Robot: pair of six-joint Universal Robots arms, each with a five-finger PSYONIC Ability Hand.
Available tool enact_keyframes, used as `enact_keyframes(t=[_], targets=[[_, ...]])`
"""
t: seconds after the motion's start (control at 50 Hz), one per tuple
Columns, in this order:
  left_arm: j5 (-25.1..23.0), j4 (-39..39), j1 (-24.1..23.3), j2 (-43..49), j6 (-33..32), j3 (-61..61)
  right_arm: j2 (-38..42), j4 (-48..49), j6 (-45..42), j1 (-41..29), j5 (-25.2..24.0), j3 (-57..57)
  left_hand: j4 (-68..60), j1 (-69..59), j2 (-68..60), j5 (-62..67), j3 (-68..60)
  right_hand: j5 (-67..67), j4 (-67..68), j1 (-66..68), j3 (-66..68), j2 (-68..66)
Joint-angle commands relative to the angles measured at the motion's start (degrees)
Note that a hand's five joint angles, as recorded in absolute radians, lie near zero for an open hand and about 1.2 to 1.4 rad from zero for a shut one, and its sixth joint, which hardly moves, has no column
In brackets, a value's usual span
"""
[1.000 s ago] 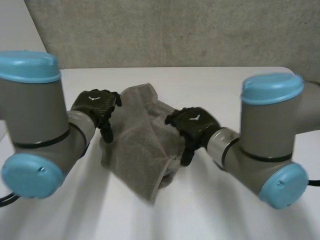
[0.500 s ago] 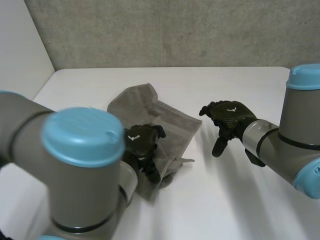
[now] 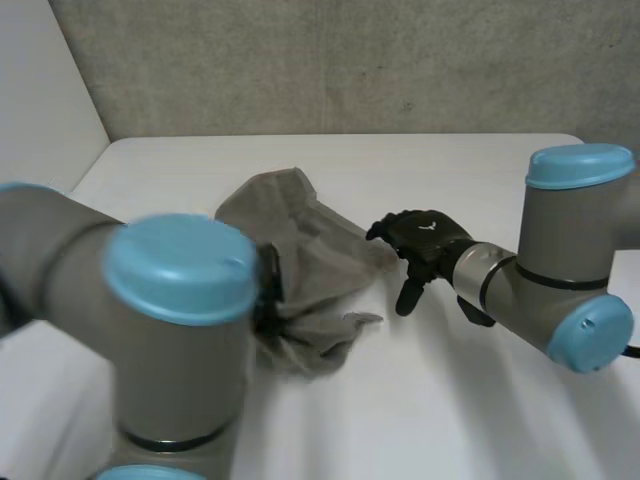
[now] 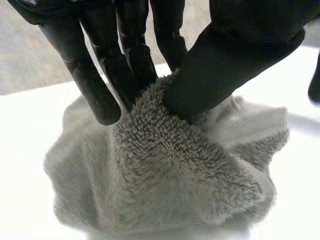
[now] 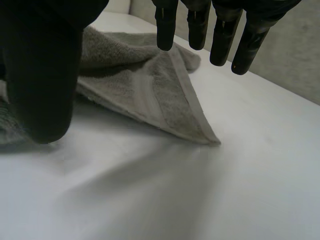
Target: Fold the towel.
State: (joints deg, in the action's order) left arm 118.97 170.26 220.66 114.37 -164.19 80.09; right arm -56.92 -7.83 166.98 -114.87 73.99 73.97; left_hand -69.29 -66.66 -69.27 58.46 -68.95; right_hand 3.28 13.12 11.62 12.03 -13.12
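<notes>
Check left hand [image 4: 235,55]: thumb and fingers [image 4: 95,85] clamp raised fold of towel [image 4: 170,170], cloth bunched beneath palm. You cannot tell which edge or corner the fold belongs to. In head view, left arm [image 3: 170,330] covers nearly all of that hand and towel's near-left part. Check right hand [image 3: 420,235]: fingers [image 5: 247,42] apart and straight, holding nothing, fingertips hanging over towel's hemmed corner; contact hard to judge. Towel lies crumpled on white table [image 3: 450,400], between both hands.
</notes>
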Motion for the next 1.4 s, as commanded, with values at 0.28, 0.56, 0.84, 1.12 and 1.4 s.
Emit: enact_keyframes(t=[0.28, 0.56, 0.84, 1.12, 1.4], targets=[[-0.58, 1.12, 5.13, -16.64, -6.84, 1.83, 6.21, 7.63, 8.26, -7.90, 1.33, -4.01, -10.71, -13.34, -10.73, 11.54, -11.05, -3.28, -3.12, -1.62, -2.03, 3.12], [-0.67, 1.12, 5.13, -16.37, -6.93, 2.27, 9.20, 11.52, 9.41, -13.36, 2.65, -4.80, -10.71, -13.34, -10.73, 11.54, -11.05, 27.75, 27.91, 29.41, 29.00, -27.91], [-18.16, 7.63, 19.02, -5.04, -24.07, -16.98, 0.85, 22.07, -11.77, -8.79, 11.71, -21.41, -10.71, -13.34, -10.73, 11.54, -11.05, 66.72, 66.88, 68.38, 67.97, -66.88], [-38.20, 12.12, 21.48, 3.67, -35.77, -47.69, -11.72, 39.64, -15.55, -7.65, 15.75, -13.59, -10.71, -13.34, -10.73, 11.54, -11.05, 66.72, 66.88, 68.38, 67.97, -66.88], [-38.73, 5.87, 20.69, -0.73, -36.19, -1.46, -11.02, 13.48, -22.65, -2.29, 13.73, 2.30, -10.71, -13.34, -10.73, 11.54, -11.05, 66.72, 66.88, 68.38, 67.97, -66.88]])
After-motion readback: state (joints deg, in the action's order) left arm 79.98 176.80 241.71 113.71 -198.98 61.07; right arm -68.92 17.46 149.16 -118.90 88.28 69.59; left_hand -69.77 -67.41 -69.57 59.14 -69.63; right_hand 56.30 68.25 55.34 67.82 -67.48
